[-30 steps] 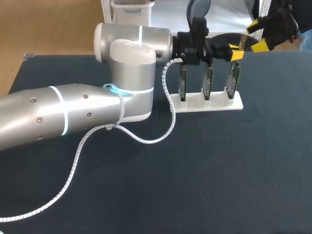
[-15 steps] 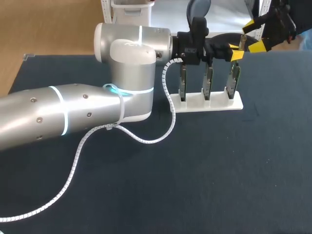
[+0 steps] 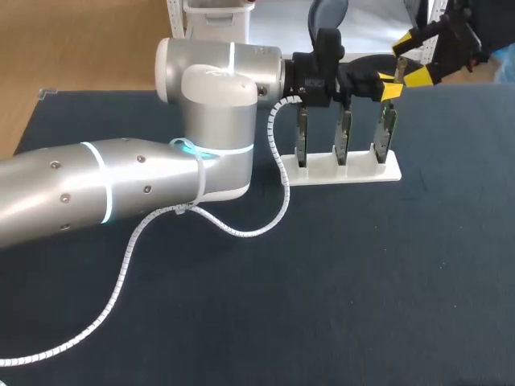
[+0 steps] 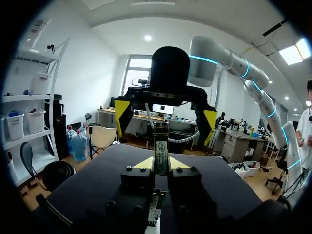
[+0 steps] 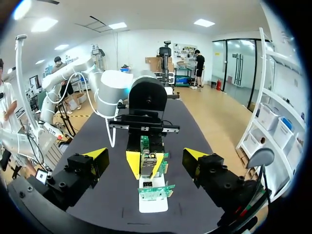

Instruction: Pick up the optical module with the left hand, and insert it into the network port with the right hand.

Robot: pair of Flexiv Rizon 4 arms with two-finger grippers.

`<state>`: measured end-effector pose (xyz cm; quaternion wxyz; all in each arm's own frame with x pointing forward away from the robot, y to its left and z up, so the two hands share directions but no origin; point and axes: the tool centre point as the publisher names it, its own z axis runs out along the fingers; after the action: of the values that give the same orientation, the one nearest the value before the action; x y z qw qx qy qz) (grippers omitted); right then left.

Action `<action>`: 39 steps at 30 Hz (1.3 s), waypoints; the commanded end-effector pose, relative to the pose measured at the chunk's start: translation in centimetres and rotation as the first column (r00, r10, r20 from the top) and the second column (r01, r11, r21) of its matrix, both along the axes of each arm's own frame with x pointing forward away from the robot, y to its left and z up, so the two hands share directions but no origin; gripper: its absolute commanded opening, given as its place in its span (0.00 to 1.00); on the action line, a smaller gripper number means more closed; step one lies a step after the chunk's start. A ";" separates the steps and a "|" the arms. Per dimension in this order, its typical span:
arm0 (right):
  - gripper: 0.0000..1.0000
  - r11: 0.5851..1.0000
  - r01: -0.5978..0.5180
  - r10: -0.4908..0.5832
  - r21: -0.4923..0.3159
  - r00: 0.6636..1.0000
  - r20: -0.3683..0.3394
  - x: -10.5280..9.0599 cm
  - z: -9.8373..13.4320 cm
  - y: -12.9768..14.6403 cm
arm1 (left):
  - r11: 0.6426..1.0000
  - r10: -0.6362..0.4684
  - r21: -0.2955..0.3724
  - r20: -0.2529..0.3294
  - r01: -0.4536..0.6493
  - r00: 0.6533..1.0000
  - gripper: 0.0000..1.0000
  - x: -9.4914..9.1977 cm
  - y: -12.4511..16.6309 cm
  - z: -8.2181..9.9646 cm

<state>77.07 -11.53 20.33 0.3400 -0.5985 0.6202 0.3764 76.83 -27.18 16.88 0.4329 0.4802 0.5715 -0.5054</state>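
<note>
Left gripper (image 3: pixel 389 87) is clamped on the lower part of the optical module (image 3: pixel 387 129). In the left wrist view both yellow tips are seen pressed to its sides, with the top end sticking out past them. The module is held upright in the air above the white rack (image 3: pixel 354 174), on the far side of the dark table (image 3: pixel 362 281). Its lower end is between the fingertips, well clear of the rack. Three more upright boards (image 3: pixel 302 137) are seated in the rack's slots. The left arm is stretched in from the near left, across the table.

Right gripper (image 3: pixel 412 58) is spread wide and nothing is held. It is placed at the far right, with its open jaws on either side of the module's top end, facing the left gripper.
</note>
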 end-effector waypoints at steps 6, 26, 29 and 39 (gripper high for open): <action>1.00 1.000 -0.008 0.008 -0.006 1.000 -0.003 0.6 -0.1 0.0 | 1.000 -0.004 0.003 -0.002 0.004 1.000 0.00 0.2 -0.1 0.0; 0.00 1.000 0.000 0.000 -0.029 1.000 -0.003 0.1 -0.3 -0.1 | 1.000 -0.004 0.003 -0.002 0.004 1.000 0.00 0.2 -0.1 0.0; 0.00 1.000 -0.003 0.002 -0.027 1.000 -0.003 0.1 -0.3 0.0 | 1.000 -0.004 0.003 -0.002 0.004 1.000 0.00 0.2 -0.1 0.0; 0.00 1.000 -0.007 0.007 -0.030 1.000 -0.008 -0.1 -0.5 0.2 | 1.000 -0.004 0.003 -0.002 0.004 1.000 1.00 0.2 -0.1 0.0</action>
<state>77.12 -11.49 19.85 0.3265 -0.6044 0.6238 0.3728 76.85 -27.18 16.89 0.4328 0.4803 0.5713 -0.5055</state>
